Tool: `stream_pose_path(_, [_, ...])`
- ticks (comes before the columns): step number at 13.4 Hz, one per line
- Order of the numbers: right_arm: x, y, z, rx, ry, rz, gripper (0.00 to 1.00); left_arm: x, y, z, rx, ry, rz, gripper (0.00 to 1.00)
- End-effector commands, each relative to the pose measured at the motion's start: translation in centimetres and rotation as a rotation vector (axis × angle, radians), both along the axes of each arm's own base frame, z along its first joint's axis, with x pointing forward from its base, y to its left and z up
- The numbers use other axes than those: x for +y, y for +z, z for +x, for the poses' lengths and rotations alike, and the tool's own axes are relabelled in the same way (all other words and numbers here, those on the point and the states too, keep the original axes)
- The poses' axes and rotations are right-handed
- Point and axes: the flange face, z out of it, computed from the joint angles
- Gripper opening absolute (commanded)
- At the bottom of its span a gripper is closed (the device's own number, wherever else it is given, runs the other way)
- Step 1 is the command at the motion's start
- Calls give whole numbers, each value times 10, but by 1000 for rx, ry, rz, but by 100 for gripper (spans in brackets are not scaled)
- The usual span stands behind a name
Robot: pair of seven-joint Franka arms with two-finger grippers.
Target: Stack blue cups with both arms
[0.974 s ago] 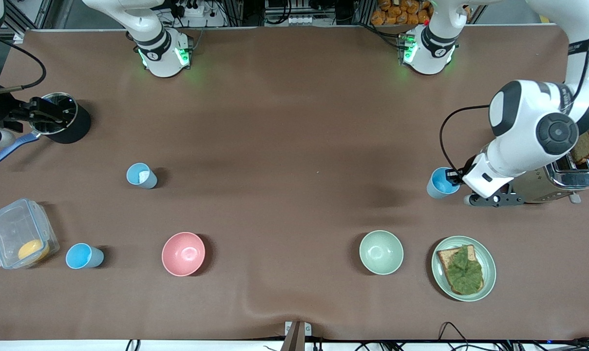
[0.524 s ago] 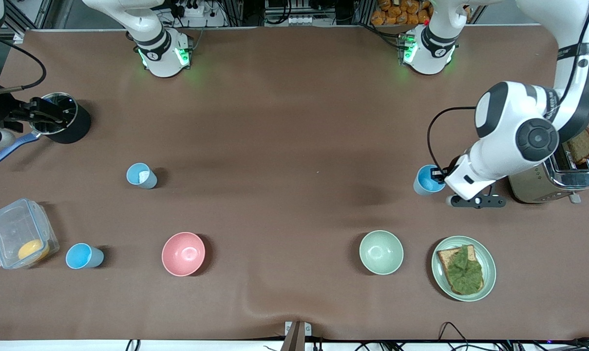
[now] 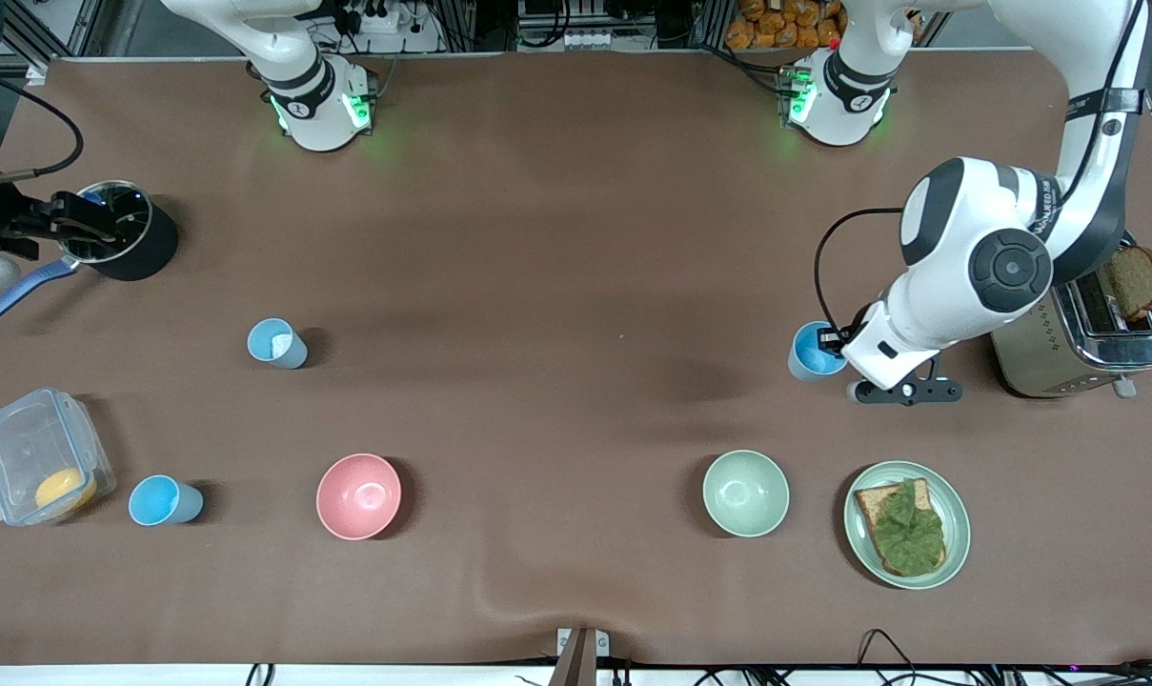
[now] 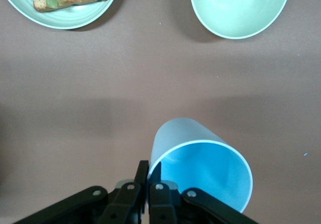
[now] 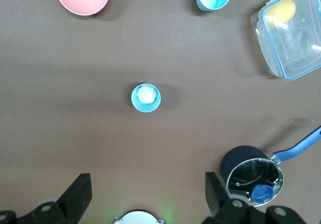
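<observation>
left gripper (image 4: 148,194) pinched on the rim of one blue cup (image 3: 810,351), one finger inside and one outside the wall. held cup rides up in the air, tilted, over bare table (image 3: 576,238) beside the toaster (image 3: 1081,333), toward the right arm's end from it. left wrist view shows the pale green bowl (image 4: 239,5) and the sandwich plate (image 4: 65,13) on the table below.

right gripper (image 5: 145,194) spread wide, nothing in it, up high near the right arm's end of the table, by the black pot (image 3: 118,238); this arm waits.

two more blue cups stand upright on the table: the one with something white inside (image 3: 275,343), and a second (image 3: 161,500) just beside the clear lidded box (image 3: 37,467), nearer the front camera than the first. the pink bowl (image 3: 358,495) is near the second cup, toward the left arm's end from it.

step in hand, as i judge it: carry the held cup to a standing cup and nest it.

how to do it well:
- rim pinch is a thin hold; move steadily so the cup doesn't swing or slip.
- level the cup, base down, before lowering.
- centre it over the target's mouth, lower straight down, and release only once seated.
- the white thing may stop a cup seating fully; the cup by the box looks the cleaner target, though well apart from the held one.
- right arm could steady or bring a cup closer.
</observation>
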Motion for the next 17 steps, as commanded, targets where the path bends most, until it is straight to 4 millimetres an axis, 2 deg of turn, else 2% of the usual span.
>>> stream_pose_path(1, [2,5,0,-9,-3,-7,100,-4,5,3,5,15,-4,0])
stream_pose_path(5, [-3,4,0,-6,-14,-6,100,-4,3,2,9,16,-6,0])
stream_pose_path(7, [1,3,1,-3,-1,-15,100,-4,1,2,14,16,-6,0])
stream_pose_path(9, [-22,5,-1,-5,-38,7,100,-7,0,2,15,12,-5,0])
stream_pose_path(10, [-17,4,-1,-4,-35,2,100,-7,-1,2,17,12,-5,0])
stream_pose_path(14, [-16,2,0,2,-29,14,100,-8,-1,1,17,9,-5,0])
stream_pose_path(15, [-10,-4,0,14,-16,16,100,-8,-1,1,17,9,-5,0])
stream_pose_path(17, [-3,-31,8,40,-4,33,100,-8,-1,1,17,9,-5,0])
